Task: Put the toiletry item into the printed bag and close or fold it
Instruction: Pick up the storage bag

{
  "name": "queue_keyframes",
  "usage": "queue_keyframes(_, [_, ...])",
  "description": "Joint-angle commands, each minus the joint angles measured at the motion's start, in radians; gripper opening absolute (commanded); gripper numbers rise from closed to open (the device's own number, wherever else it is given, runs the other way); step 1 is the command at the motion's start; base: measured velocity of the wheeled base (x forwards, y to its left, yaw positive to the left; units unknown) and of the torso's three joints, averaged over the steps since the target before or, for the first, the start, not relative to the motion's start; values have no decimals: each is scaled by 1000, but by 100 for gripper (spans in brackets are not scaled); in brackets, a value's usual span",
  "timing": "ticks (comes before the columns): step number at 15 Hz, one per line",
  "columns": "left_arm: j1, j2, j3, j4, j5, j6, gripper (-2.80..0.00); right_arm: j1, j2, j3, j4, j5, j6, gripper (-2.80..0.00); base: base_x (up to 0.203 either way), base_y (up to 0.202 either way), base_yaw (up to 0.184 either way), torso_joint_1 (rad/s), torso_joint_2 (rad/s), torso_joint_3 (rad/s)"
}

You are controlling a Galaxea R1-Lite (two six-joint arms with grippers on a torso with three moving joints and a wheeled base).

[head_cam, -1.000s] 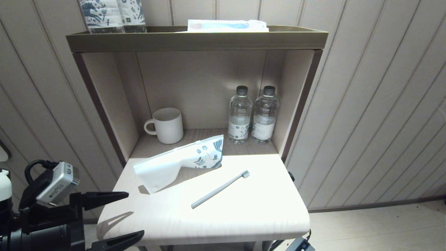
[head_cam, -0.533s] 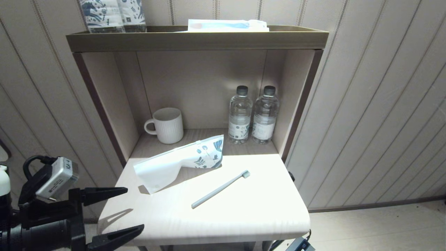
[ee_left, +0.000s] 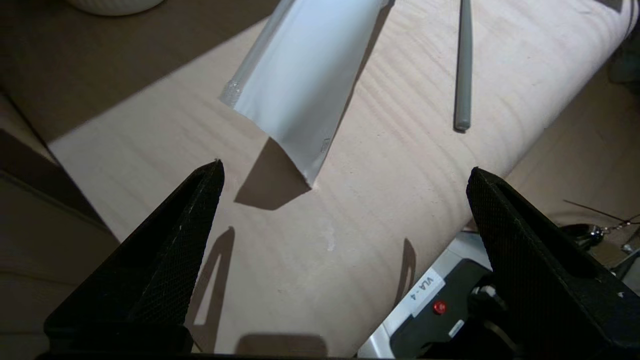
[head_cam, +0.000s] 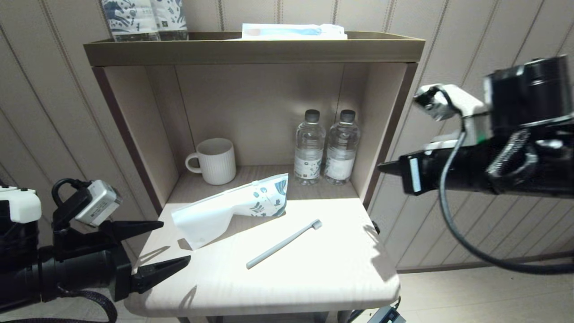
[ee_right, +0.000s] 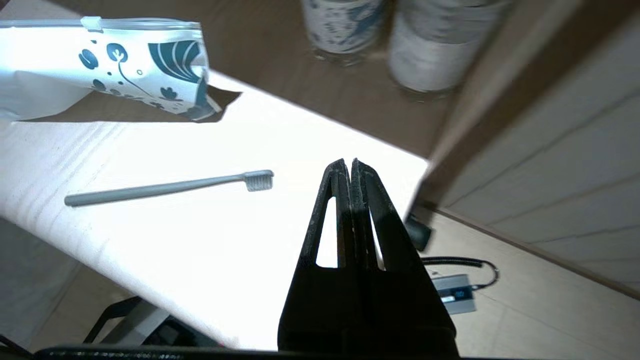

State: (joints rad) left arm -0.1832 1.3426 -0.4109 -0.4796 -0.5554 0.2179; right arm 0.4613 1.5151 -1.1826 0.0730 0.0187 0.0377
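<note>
The pale grey toothbrush (head_cam: 283, 244) lies diagonally on the light wooden shelf top (head_cam: 314, 278), bristle head toward the back right; the right wrist view has the toothbrush (ee_right: 165, 187) too. Behind it the printed bag (head_cam: 231, 208) lies bulged, its blue leaf print (ee_right: 150, 70) at the right end, plain white end (ee_left: 305, 85) toward the left. My left gripper (head_cam: 176, 242) hovers open at the shelf's front left corner, just short of the bag's white end. My right gripper (head_cam: 383, 167) is shut and empty, high at the right beside the cabinet's side wall.
A white ribbed mug (head_cam: 214, 161) and two water bottles (head_cam: 326, 148) stand in the niche behind the bag. Upright blue-patterned packages (head_cam: 143, 18) and a flat white and light-blue packet (head_cam: 293, 32) lie on the top tray. A small grey device (ee_right: 455, 295) with a cable lies on the floor.
My right arm has come into the head view from the right, high beside the cabinet. My left gripper has moved rightward toward the bag's white end.
</note>
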Motion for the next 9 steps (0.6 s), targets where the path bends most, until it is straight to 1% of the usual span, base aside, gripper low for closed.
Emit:
queue_keyframes(1, [6, 25, -5, -3, 6, 0, 0, 59, 161, -3, -72, 7, 26, -280, 0, 0, 0, 0, 0, 0])
queue_keyframes(3, [14, 30, -5, -6, 5, 1, 0, 83, 187, 1, -102, 55, 34, -280, 0, 0, 0, 0, 0, 0])
queue_keyframes(6, [30, 27, -5, -7, 3, -5, 0, 88, 228, -12, -132, 178, 36, -280, 0, 0, 0, 0, 0, 0])
queue_keyframes(7, [31, 26, -5, -7, 2, -5, 0, 87, 237, -8, -153, 189, 35, -280, 0, 0, 0, 0, 0, 0])
queue_keyframes(8, [30, 21, -3, -6, 0, -6, 0, 85, 246, -10, -177, 194, 34, 0, 0, 0, 0, 0, 0, 0])
queue_keyframes(9, [30, 20, -5, -7, -1, -6, 0, 85, 259, -10, -204, 215, 34, 0, 0, 0, 0, 0, 0, 0])
